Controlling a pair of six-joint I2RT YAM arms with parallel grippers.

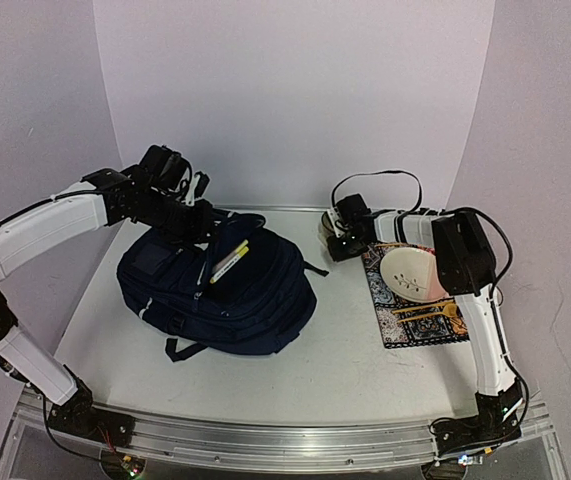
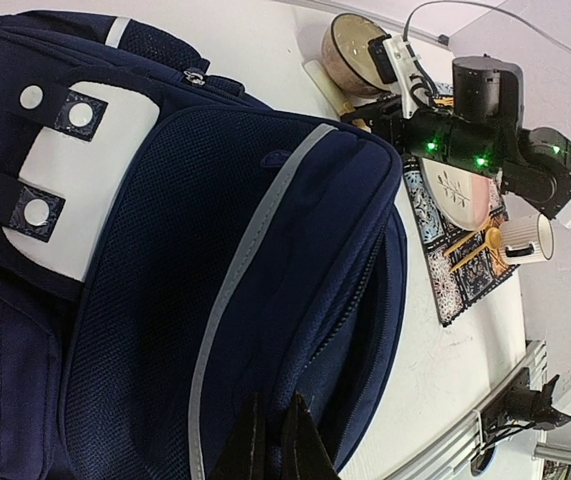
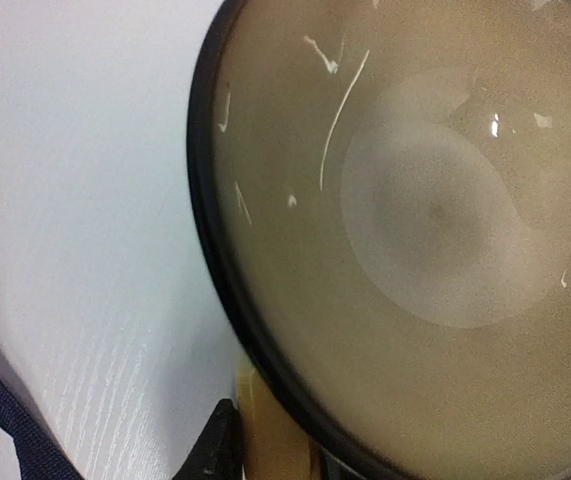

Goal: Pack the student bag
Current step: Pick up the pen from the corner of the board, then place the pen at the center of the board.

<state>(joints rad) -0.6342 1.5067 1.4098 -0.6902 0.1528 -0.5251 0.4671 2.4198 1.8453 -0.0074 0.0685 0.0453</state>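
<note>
I am looking at the student bag (image 1: 215, 290), a large dark navy fabric backpack with grey stripes and a white buckled patch. It is lying at the left-centre of the white table (image 1: 345, 350), with a couple of pens (image 1: 230, 262), one white and yellow, poking out of an open pocket. My left claw (image 2: 273, 415) is sitting at the bag's far edge with its fingers pressed nearly together. I am reading that as pinching a fold of the fabric to hold the mouth up.

My right claw (image 1: 338, 240) is reaching well away from the bag to a yellowish stick-like item beside a round brown-glazed bowl with a dark rim (image 3: 415, 220). The bowl is just beyond the far corner of the patterned mat (image 1: 420, 320), which is carrying a pale pink plate (image 1: 408, 272) and a white mug (image 2: 530, 238). The bowl is filling the right wrist view, so I cannot tell whether those fingers are gripping the yellowish item or merely resting beside it.

I am judging this step as fetching the yellowish item while the left side is holding the bag open; packing looks barely begun. Next I need a confirmed grip on the yellowish item, then a lift and a carry leftward to the opening, keeping clear of the pens.
</note>
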